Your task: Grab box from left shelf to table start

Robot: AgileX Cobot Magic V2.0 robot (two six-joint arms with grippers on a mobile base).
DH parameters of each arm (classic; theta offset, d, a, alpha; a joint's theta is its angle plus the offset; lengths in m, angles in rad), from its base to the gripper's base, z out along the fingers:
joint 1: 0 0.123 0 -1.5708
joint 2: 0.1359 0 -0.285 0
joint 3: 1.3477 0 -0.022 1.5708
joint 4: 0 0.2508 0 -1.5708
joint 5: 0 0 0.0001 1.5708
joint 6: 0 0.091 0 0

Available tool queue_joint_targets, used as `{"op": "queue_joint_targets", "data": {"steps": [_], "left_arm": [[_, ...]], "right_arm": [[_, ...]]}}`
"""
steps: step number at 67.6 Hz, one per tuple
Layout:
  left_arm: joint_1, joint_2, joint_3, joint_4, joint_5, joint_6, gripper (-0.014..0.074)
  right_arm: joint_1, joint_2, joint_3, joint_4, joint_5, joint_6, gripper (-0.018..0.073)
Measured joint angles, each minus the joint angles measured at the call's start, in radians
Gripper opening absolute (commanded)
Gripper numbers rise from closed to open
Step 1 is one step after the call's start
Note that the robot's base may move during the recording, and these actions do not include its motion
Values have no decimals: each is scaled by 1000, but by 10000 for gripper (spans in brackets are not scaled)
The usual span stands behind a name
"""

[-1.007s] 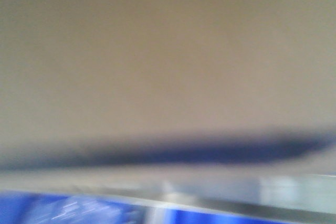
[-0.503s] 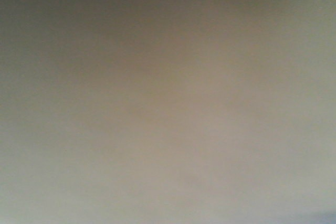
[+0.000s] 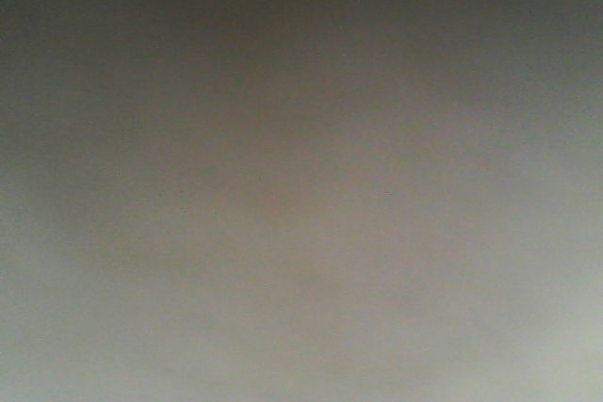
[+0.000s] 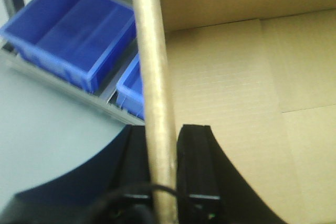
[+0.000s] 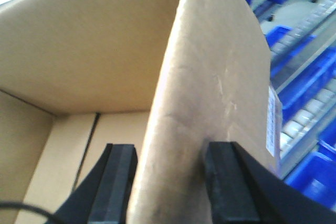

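Note:
The box [image 3: 301, 176] fills the whole front view as a blurred grey-brown surface, very close to the camera. In the left wrist view my left gripper [image 4: 165, 129] is shut on the thin top edge of one box wall [image 4: 152, 51], and the box's open inside [image 4: 226, 87] lies to the right. In the right wrist view my right gripper [image 5: 170, 150] is shut on another cardboard wall [image 5: 210, 66], one finger inside the box and one outside. The left shelf is hidden in the front view. A pale smooth surface [image 4: 47, 140] lies lower left; I cannot tell whether it is the table.
Blue plastic bins [image 4: 68, 24] sit on a silvery metal rail [image 4: 63, 83] left of the box. More blue bins [image 5: 304, 93] on rack rails stand close to the box's right side, where a white label [image 5: 272, 121] shows.
A second ago a silvery rail and blue bins showed under the box in the front view. The box then covered the whole frame, and the view has since darkened.

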Motion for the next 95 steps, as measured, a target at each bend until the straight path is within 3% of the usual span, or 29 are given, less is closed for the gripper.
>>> {"op": "queue_joint_targets", "data": {"steps": [95], "left_arm": [[0, 0, 11, -7, 0, -2, -100]], "right_arm": [[0, 4, 0, 0, -2, -1, 67]]}}
